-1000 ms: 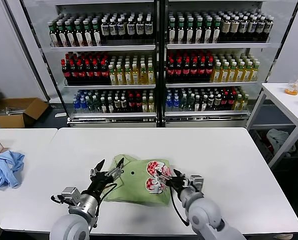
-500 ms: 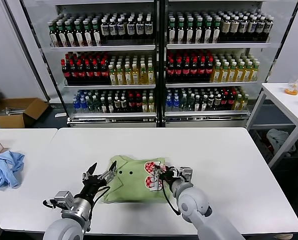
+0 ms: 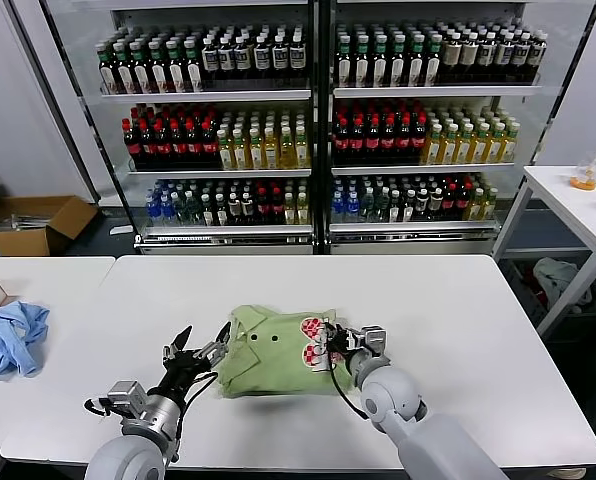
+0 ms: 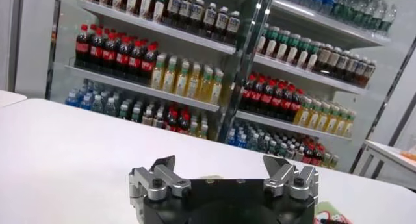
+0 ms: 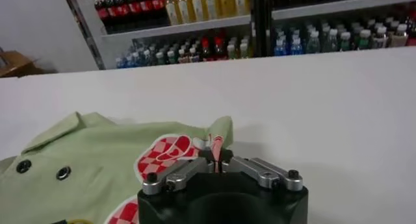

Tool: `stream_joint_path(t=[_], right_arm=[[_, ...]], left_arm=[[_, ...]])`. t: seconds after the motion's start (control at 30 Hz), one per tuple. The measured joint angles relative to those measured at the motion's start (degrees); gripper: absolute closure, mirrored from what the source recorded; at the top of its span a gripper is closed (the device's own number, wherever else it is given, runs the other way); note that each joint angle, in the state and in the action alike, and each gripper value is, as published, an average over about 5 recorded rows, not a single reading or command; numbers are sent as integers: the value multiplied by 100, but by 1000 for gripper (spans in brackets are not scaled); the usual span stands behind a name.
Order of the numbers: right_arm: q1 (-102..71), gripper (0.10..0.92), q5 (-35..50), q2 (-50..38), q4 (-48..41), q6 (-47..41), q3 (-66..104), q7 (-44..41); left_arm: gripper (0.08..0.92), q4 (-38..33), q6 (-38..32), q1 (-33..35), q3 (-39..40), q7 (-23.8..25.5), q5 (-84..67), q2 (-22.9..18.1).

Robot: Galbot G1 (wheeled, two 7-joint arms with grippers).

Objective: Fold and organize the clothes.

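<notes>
**Right gripper pinches shirt edge; left gripper open beside it**

Versus a second ago: right gripper (image 3: pixel 328 345) went from spread apart to pinched together on the polo shirt (image 3: pixel 273 355), and the shirt's right side is now bunched and lifted a bit where it used to lie flatter. Left gripper (image 3: pixel 193 352) has backed off toward lower left; earlier its fingertips were over the shirt's left part, now they sit just at its left edge.

Around: white table (image 3: pixel 458 330) holds the shirt at lower centre of the head view. Light blue garment (image 3: pixel 8 335) lies on a separate table at far left, well apart. Drink fridge (image 3: pixel 318 120) with bottle rows fills the upper frame. Nothing lies between the grippers and the shirt.

Tools: right wrist view shows the right gripper's fingers (image 5: pixel 253 170) closed on a fold of shirt fabric by the red-and-white print (image 5: pixel 162 155). Left gripper's fingers (image 4: pixel 159 176) stand wide apart, holding nothing.
</notes>
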Motion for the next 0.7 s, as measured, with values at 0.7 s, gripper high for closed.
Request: stream_joint_path(t=[0.7], right_arm=[[-361, 624, -1444, -928, 261, 766, 1093, -802]], left_arm=[[177, -13, -125, -38, 98, -25, 518, 48]])
